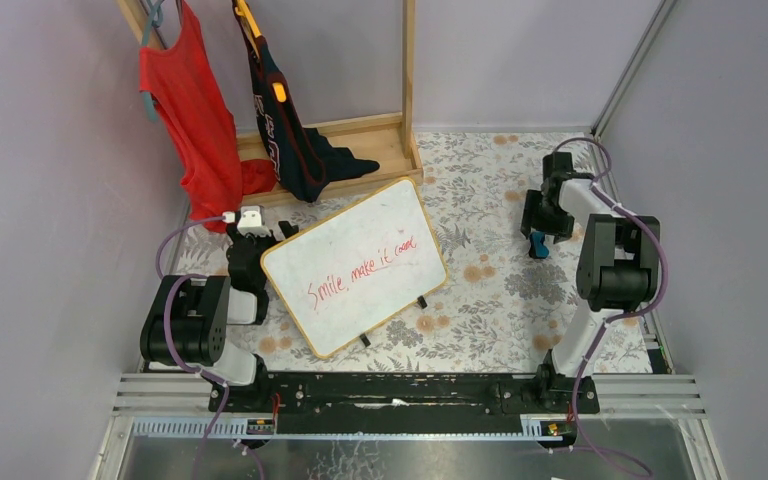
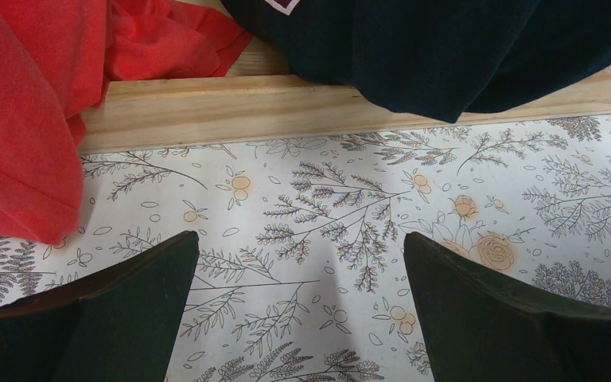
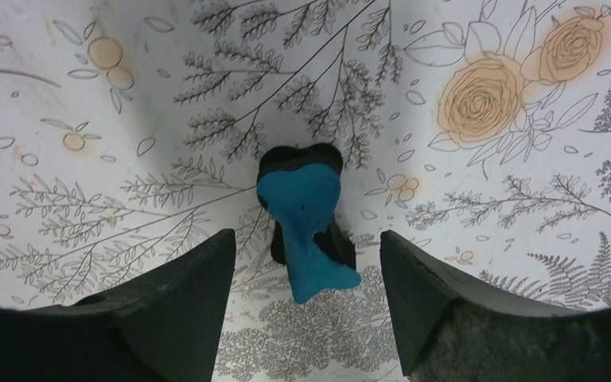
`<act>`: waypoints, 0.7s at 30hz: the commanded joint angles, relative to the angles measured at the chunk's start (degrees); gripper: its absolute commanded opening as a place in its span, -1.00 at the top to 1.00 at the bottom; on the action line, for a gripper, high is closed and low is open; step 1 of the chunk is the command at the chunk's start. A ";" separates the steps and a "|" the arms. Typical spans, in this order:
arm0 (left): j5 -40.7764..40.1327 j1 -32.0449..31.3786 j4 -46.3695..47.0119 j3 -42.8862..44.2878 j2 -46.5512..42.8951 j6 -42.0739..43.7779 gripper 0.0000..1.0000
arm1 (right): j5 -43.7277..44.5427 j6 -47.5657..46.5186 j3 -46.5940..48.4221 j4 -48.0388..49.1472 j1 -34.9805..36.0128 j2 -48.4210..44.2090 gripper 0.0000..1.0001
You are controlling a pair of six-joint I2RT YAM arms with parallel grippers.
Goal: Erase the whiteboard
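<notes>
- The whiteboard (image 1: 385, 225) lies flat on the flowered tabletop (image 1: 490, 290), left of the middle and turned askew. One corner points toward the far edge and another toward the near edge.
- Red writing (image 1: 360, 268) runs across its face and none of it is wiped, so by my reckoning the erasing has not begun.
- The left gripper (image 2: 301, 247) hangs with its jaws wide apart and nothing between them, just beside the board's left corner. It looks over bare tabletop toward the wooden rack base (image 2: 350, 103), where a red garment (image 2: 24, 119) and a dark garment (image 2: 445, 48) hang down.
- The right gripper (image 3: 306, 232) is well apart from the board, near the right edge of the tabletop toward the far side. It points down over a small blue-and-black eraser (image 3: 302, 199).
- Its jaws stand parted with the eraser between them and a gap showing on each side, so nothing is gripped.
- The board looks stiff, thin and light, with a smooth, slick face and a narrow light-wood frame. Small black feet (image 1: 422, 300) sit along its nearer long edge.
- Lying loose on a smooth cover, it will likely slide or swing under a sideways wipe.
- The best hold is probably a steadying press on the frame or a corner by the left gripper, which is already close, keeping clear of the writing.
- The eraser seems soft on top and firm below, and a pinch across its narrow sides should suit it.
</notes>
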 commanded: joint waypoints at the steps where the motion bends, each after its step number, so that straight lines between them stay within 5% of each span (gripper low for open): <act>1: 0.55 -0.27 2.05 0.79 0.43 1.50 -1.00 | -3.35 -0.31 -0.25 2.59 -2.22 1.69 -0.38; 21: 0.46 -0.27 2.01 0.81 0.34 1.47 -1.00 | -6.31 2.03 -2.01 3.30 -2.27 1.81 0.18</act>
